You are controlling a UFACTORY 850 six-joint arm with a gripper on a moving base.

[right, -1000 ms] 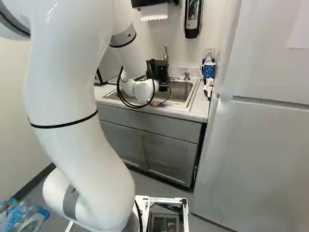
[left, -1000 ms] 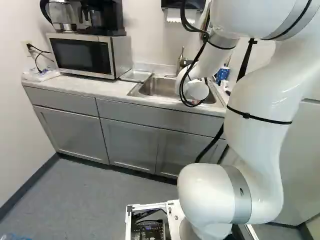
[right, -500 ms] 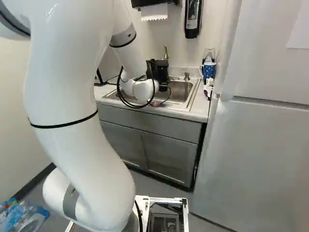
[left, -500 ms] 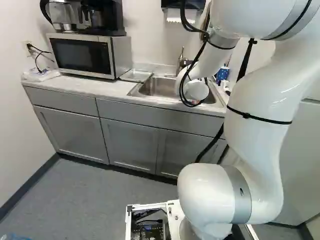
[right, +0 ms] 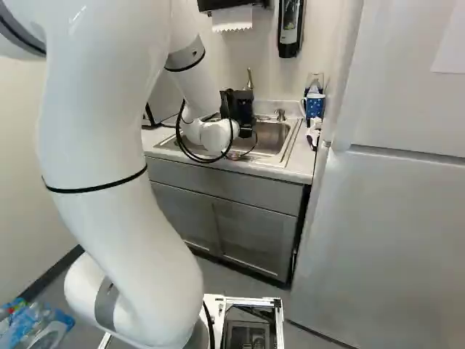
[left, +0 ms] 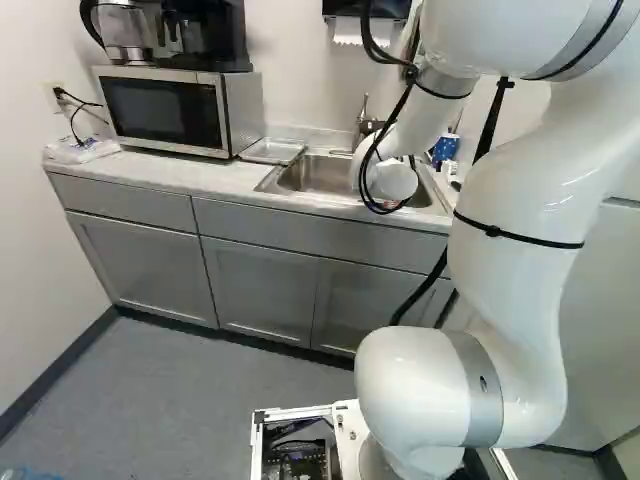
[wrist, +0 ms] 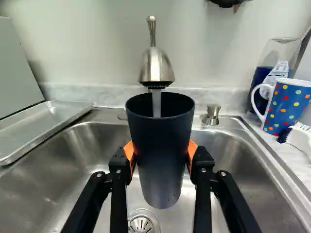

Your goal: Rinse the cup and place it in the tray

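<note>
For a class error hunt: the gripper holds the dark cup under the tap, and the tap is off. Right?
No, the tap is on: the wrist view shows water running into the dark cup, held under it by the gripper.

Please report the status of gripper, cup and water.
Gripper shut on dark cup, held upright over sink. Water running into cup. Tray beside sink, cup not yet there.

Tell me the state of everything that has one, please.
Cup: upright, water running into it
Pincer: shut on the cup
Faucet: running
Tray: flat beside the sink
Dotted mug: upright
Microwave: door closed
Cabinets: doors closed
Refrigerator: doors closed
Paper towel: sticking out of its dispenser
</note>
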